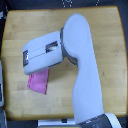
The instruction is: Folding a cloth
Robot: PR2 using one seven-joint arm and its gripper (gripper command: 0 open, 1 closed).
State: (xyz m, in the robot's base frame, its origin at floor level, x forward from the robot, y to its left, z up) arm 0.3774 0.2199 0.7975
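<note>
The pink-magenta cloth (pixel 38 81) lies flat on the wooden tabletop (pixel 20 35), toward the exterior view's left and near the front. Its upper part is hidden under my arm. The white arm comes in from the bottom right, bends, and its forearm reaches left across the table. The gripper end (pixel 23 58) sits just above the cloth's top edge. Its fingers are blurred and foreshortened, so whether they are open or shut does not show, nor whether they touch the cloth.
The tabletop has rounded corners, with a dark floor around it. A pale object (pixel 1 85) stands at the left edge of the exterior view. Dark gear with cables (pixel 70 4) lies past the table's far edge.
</note>
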